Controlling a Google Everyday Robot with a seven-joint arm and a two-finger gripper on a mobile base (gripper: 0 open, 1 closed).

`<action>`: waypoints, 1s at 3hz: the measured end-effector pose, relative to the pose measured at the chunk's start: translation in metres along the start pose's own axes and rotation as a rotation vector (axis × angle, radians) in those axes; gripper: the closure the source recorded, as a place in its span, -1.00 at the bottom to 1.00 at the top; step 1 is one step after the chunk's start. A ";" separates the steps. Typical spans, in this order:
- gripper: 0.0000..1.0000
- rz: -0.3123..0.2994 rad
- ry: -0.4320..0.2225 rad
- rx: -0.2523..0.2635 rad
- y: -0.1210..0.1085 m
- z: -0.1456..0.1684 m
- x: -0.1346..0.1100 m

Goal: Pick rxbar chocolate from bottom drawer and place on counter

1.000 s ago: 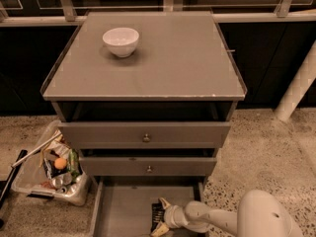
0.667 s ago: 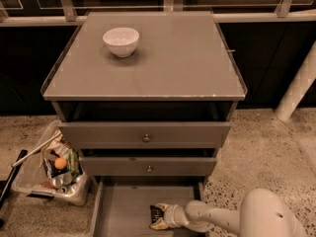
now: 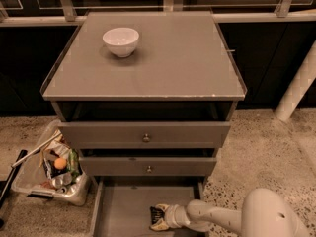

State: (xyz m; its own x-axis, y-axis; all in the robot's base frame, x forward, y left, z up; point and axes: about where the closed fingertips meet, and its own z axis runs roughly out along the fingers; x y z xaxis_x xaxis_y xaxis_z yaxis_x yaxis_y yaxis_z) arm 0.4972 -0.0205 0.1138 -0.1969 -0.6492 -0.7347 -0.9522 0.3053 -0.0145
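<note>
The bottom drawer (image 3: pixel 123 209) is pulled out at the foot of the grey cabinet, showing a plain grey floor. My gripper (image 3: pixel 158 217) is low inside it, at the middle of the drawer's front part, on the white arm that reaches in from the lower right. A small dark shape (image 3: pixel 157 213) sits right at the gripper's end. It could be the rxbar chocolate, but I cannot tell it apart from the gripper. The counter (image 3: pixel 173 63) is the flat grey top of the cabinet, above the drawers.
A white bowl (image 3: pixel 121 41) stands on the counter's back left. The two upper drawers with round knobs (image 3: pixel 146 138) are nearly shut. A clear bin of rubbish (image 3: pixel 52 169) sits on the floor left of the cabinet. A white post (image 3: pixel 298 85) leans at the right.
The gripper has shifted only slightly inside the bottom drawer. The bowl and the drawers have not moved.
</note>
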 end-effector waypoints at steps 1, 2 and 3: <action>1.00 -0.036 -0.022 0.005 -0.004 -0.021 -0.016; 1.00 -0.085 -0.038 0.030 -0.013 -0.047 -0.033; 1.00 -0.115 -0.040 0.063 -0.034 -0.089 -0.048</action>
State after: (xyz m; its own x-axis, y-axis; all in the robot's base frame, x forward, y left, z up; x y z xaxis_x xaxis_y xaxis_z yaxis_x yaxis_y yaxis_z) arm 0.5182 -0.0618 0.2099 -0.0769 -0.6545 -0.7521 -0.9510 0.2748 -0.1418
